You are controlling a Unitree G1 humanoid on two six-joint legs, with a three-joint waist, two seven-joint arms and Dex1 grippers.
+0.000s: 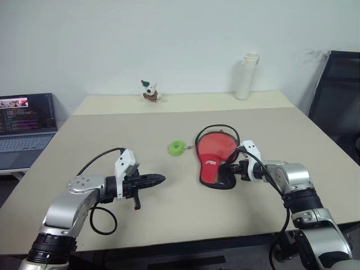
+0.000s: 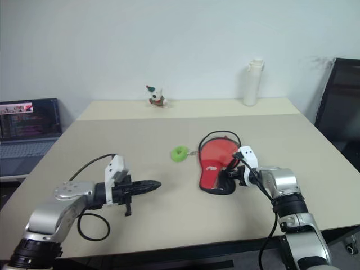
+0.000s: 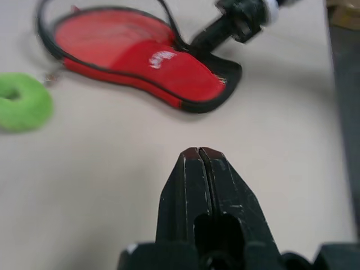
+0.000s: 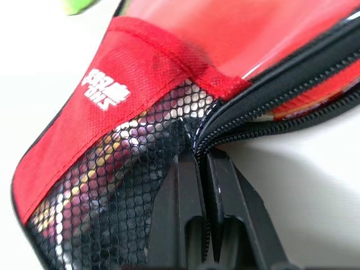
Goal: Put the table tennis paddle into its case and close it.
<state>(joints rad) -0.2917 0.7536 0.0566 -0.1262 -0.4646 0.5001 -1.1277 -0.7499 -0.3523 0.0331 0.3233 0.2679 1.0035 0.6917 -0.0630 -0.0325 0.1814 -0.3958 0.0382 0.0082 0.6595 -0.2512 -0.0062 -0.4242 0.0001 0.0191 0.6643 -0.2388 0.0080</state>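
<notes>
The case [image 1: 209, 167] lies on the table, red side with white logo and black mesh pocket [image 4: 112, 185] up, its zip open around the round end. The table tennis paddle's red face [image 1: 216, 145] shows inside the open round part; its handle is hidden in the case. A green ring tag [image 1: 177, 148] lies just left of the case. My right gripper [image 1: 229, 167] is at the case's narrow end, fingers shut on the zip edge [image 4: 236, 121] beside the mesh. My left gripper [image 1: 160, 180] hovers shut and empty over bare table, well left of the case [image 3: 180, 76].
The beige table [image 1: 112, 129] has a small figurine [image 1: 149, 91] and a white bottle [image 1: 247, 76] along its far edge. An open laptop [image 1: 25, 121] stands off the table's left side, a black chair [image 1: 337, 95] at the right.
</notes>
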